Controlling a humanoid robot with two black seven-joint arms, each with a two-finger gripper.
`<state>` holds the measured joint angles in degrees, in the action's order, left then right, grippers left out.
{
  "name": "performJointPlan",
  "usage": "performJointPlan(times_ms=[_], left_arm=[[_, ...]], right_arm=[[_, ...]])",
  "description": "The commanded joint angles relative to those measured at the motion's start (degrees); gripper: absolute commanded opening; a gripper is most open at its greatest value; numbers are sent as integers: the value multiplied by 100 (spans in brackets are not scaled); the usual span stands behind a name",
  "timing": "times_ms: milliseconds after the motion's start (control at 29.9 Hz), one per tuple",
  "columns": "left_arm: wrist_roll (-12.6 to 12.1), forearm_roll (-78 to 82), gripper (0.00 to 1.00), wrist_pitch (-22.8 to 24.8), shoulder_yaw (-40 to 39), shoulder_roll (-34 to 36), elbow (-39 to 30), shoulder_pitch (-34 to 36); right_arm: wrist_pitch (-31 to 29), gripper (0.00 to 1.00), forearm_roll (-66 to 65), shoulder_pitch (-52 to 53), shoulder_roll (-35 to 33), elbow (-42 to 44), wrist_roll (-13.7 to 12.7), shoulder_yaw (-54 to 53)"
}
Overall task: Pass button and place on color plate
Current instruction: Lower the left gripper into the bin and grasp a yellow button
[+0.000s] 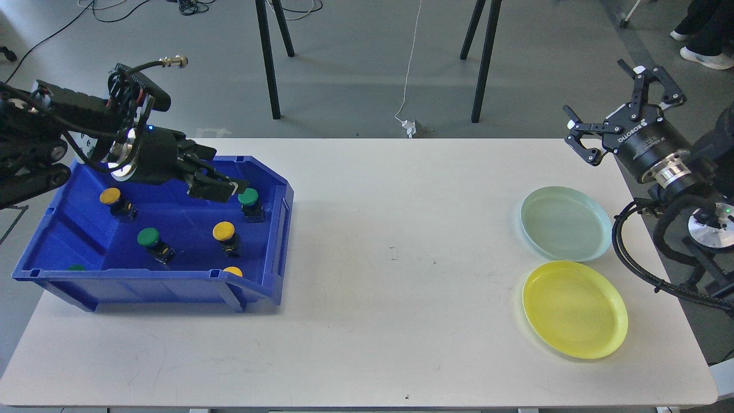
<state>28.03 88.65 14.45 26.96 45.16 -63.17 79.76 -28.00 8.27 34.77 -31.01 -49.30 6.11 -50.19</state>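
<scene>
Grippers: your left gripper [229,189] is moving above the bin [172,284] near a green button [249,199], grip unclear; right gripper [622,100] spread wide, empty.

A robotics lab: grey floor [355,63] strewn with cables [189,7], black tripod legs [269,57] standing beyond the white counter [373,321], well behind both end effectors.
</scene>
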Motion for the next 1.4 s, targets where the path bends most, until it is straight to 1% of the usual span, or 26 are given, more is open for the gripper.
performJointPlan(times_ms=[0, 134, 267, 367, 501, 668, 768, 868, 969, 1035, 1102, 1169, 1203, 1236, 1269, 1370], left_arm=[[-3, 29, 100, -73, -24, -129, 418, -346], [-3, -6, 100, -214, -24, -455, 788, -706], [-3, -23, 100, -232, -24, -648, 991, -865], [-3, -23, 100, -232, -85, -798, 1123, -1111], [-3, -6, 100, -249, -173, -938, 1509, -1322], [-3, -23, 100, -408, -173, -1193, 1966, -1507], [-3, -32, 98, -434, -182, -1255, 2037, -1612], [-3, -23, 87, -478, -173, -1290, 2098, -1647], [-3, 12, 70, -478, -156, -1352, 2134, -1656], [-3, 29, 55, -487, -156, -1352, 2134, -1683], [-3, 47, 44, -548, -156, -1352, 2151, -1683], [-3, 47, 40, -732, -156, -1360, 2230, -1691], [-3, 56, 33, -785, -138, -1361, 2274, -1700], [-3, 73, 16, -820, -112, -1352, 2301, -1709], [-3, 73, 7, -847, -103, -1352, 2310, -1709], [-3, 56, 3, -900, -129, -1299, 2283, -1691]], right_arm=[[0, 99, 0, -32, 7, 0, 5, 0], [0, 99, 0, -32, -2, 8, 5, 0], [0, 99, 0, -49, -2, 17, 5, 0], [0, 99, 0, -111, -2, 17, 5, 0], [0, 99, 0, -163, -10, 17, 5, 0], [0, 99, 0, -207, -11, 17, 5, 0], [0, 99, 0, -234, -11, 17, 5, -9], [0, 99, 0, -243, -11, 17, 5, -9], [0, 99, 0, -243, -11, 17, 5, -9], [0, 99, 0, -251, -11, 26, 5, 0], [0, 99, 0, -286, -11, 17, 5, -9], [0, 99, 0, -304, -11, 17, 13, -9], [0, 99, 0, -304, -11, 17, 13, -9], [0, 99, 0, -313, -11, 17, 22, -9], [0, 99, 0, -322, -11, 17, 22, -9], [0, 99, 0, -357, -28, 17, 40, -9]])
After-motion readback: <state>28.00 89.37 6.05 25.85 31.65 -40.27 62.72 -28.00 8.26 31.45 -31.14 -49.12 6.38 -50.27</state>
